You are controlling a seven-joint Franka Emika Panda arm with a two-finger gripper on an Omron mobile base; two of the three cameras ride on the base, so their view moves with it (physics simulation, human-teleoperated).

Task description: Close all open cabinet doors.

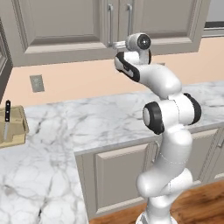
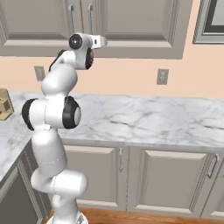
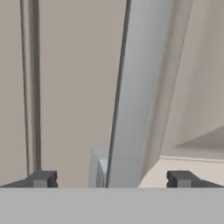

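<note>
With the arm raised toward the top centre of both base views, the hand (image 3: 111, 179) sits at the lower end of a silver bar handle (image 3: 135, 92) on the cabinet doors (image 1: 61, 22). Seen from the hand view, the two dark fingertips (image 3: 41, 178) stand wide apart at the bottom of the frame, with the handle rising between them toward the top; the hand is released and grasps nothing. Two handles run side by side at the top centre of the left base view, where the doors meet, and both doors lie flush with the cabinet front. Below them, a marble surface (image 1: 87, 127) crosses the middle of the frame. At the left edge of the left base view, a knife block (image 1: 12, 127) with a black-handled knife (image 1: 7, 118) rests on that surface. A wall outlet (image 1: 36, 83) sits at the left, above the surface.
</note>
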